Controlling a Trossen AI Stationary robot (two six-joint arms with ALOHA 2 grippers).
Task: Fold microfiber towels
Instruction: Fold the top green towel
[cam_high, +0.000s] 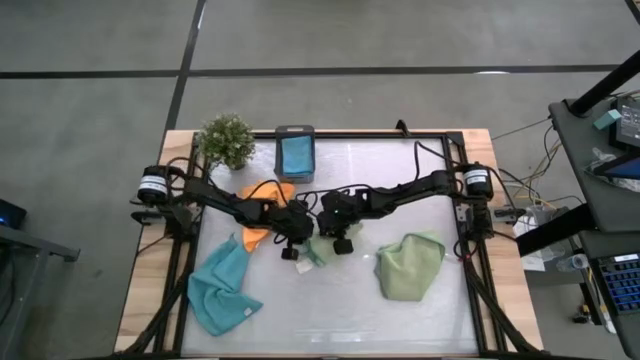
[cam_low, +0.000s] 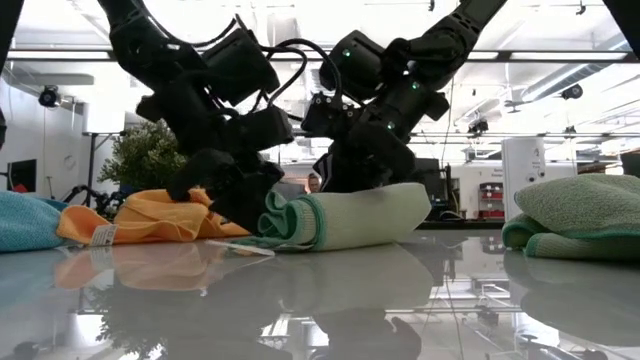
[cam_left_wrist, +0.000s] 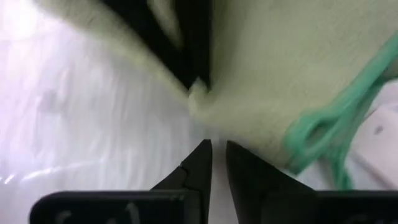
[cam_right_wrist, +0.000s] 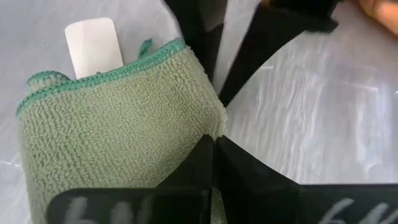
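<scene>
Sage green towel (cam_low: 345, 220) sits rolled at table centre; the low view shows both grippers down on it. Right gripper (cam_right_wrist: 214, 142) is pressed together at its edge, left gripper (cam_left_wrist: 217, 149) nearly closed, apparently empty. Behind, only overhead: blue towel (cam_high: 222, 290).

Grey concrete floor (cam_high: 90, 120), dark seams; black desk (cam_high: 600, 150) beside table; bright ceiling lights (cam_low: 300, 20).

Both arms reach in from the far corners and meet mid-desk, wrists bent down, grippers close together. L gripper (cam_high: 291, 251) low, fingers (cam_left_wrist: 198, 163) nearly together w/ a thin gap, tips bare in its wrist view. R gripper (cam_high: 343, 243) just beside it, fingers (cam_right_wrist: 205, 152) pressed shut, tips pointing down
</scene>
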